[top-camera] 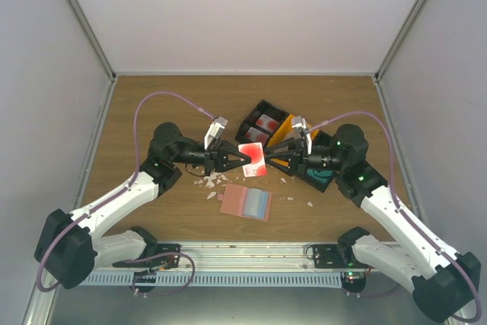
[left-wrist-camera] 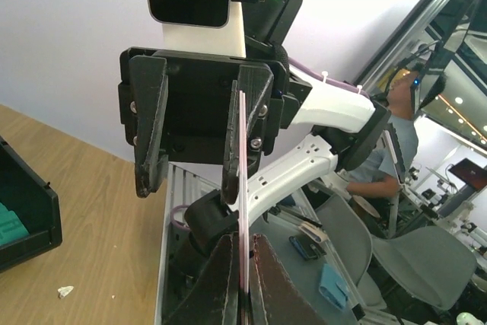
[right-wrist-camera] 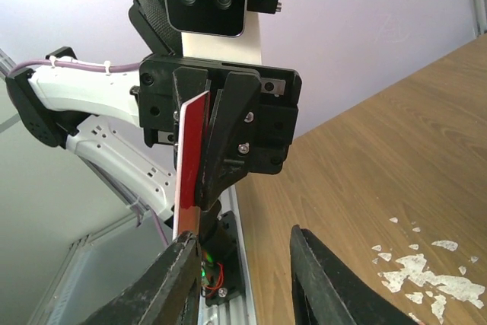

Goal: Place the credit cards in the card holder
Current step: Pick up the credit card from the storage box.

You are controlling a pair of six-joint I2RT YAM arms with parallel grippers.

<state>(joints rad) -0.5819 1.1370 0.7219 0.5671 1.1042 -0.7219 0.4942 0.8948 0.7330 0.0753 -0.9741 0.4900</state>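
Wooden table [top-camera: 319, 104] bears the open card holder [top-camera: 246, 202]. Above it, the left gripper [top-camera: 237, 160] pinches a white-and-red credit card [top-camera: 252, 157] edgewise, while the right gripper [top-camera: 270, 160] gapes around it. The card is probably light, stiff and slick, so clamp its flat faces.

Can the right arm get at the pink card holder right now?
Probably yes: the right gripper has open jaws, and the card holder lies uncovered nearby. It must first clear the card the left gripper holds.

The black bin [left-wrist-camera: 27, 211] runs off the left wrist view's edge; the credit card [left-wrist-camera: 243, 211] shows edge-on, face unseen
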